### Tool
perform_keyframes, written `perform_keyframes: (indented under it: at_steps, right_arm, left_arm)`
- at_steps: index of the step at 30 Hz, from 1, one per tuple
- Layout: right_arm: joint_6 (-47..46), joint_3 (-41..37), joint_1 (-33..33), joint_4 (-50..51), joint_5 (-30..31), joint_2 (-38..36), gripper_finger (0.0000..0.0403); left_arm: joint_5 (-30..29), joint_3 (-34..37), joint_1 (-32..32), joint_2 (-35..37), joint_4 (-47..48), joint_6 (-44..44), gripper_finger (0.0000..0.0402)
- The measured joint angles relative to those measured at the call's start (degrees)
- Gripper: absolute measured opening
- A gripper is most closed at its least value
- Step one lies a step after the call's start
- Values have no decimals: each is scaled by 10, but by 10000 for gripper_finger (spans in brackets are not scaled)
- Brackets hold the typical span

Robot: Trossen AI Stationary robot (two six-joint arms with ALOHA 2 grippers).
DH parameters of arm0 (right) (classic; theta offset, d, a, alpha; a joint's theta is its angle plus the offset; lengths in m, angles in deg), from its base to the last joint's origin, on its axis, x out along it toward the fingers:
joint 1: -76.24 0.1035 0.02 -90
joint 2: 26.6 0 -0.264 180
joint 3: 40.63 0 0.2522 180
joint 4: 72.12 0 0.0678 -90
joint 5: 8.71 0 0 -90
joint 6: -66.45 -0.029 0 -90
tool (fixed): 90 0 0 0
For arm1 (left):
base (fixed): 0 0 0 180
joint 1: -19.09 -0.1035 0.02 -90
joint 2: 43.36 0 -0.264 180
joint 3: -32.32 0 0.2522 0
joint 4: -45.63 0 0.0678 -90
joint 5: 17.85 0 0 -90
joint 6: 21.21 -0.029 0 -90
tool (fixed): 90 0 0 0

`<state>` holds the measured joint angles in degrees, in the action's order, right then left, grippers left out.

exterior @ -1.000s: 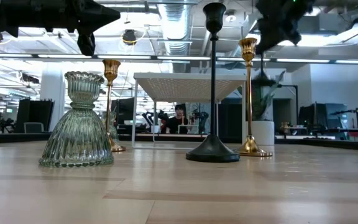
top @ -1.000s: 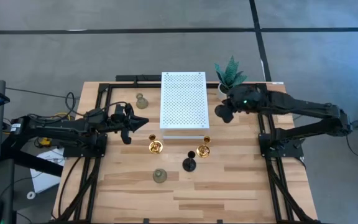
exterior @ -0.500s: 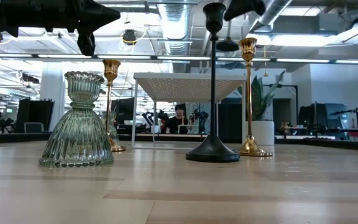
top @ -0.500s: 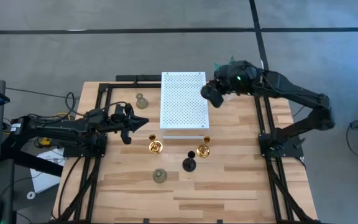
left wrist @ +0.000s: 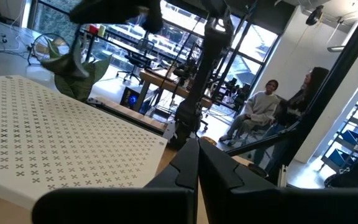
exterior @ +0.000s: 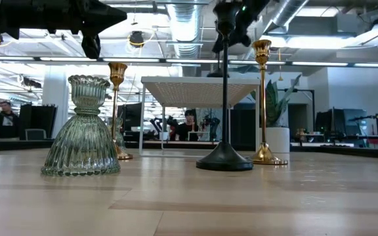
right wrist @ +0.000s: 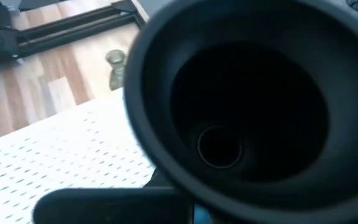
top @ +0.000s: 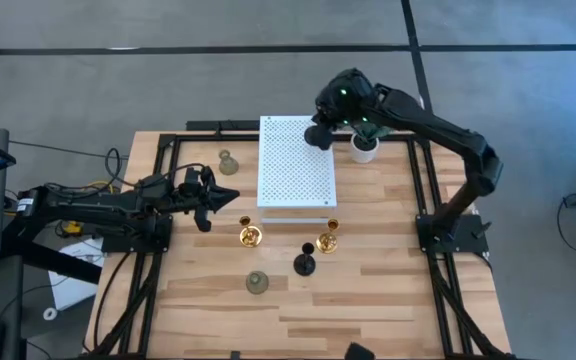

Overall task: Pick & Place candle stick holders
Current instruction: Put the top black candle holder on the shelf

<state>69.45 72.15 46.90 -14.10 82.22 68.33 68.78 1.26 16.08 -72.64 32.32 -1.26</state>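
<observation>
My right gripper (top: 318,134) is high over the far right corner of the white perforated board (top: 293,165), shut on a black candle stick holder (right wrist: 241,106) whose hollow round cup fills the right wrist view. On the table stand a second black holder (top: 305,263), two gold holders (top: 250,235) (top: 328,240) and two grey-green holders (top: 227,162) (top: 257,283), each on its round base. My left gripper (top: 226,198) is shut and empty, above the table left of the board. My right gripper holds the black candle stick holder lifted clear, base down, so that its open cup faces the wrist camera. The cup itself hides most of the fingers and the part they are on.
A green potted plant in a white pot (top: 365,143) stands just right of my right gripper, at the board's far right corner. Bare wooden table lies toward the near edge (top: 368,320). People sit in the room beyond the table (left wrist: 260,112).
My right gripper has carried the black holder up and toward the table's far and left edges, from beside the board's right edge, past the plant, to above the board's far right corner.
</observation>
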Motion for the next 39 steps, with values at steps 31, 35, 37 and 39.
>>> perform_keyframes:
  at_steps: [31,35,37,39]
  right_arm:
    - [5,0,-82,-32,-94,57,0]
    - [6,0,-81,-8,-96,57,0]
    - [6,0,-77,-12,-81,57,0]
    - [6,0,-74,-20,-72,57,0]
  left_arm:
    - [0,0,0,0,0,-2,8]
    - [0,0,0,0,0,-2,8]
    - [0,0,0,0,0,-2,8]
    - [0,0,0,0,0,-2,8]
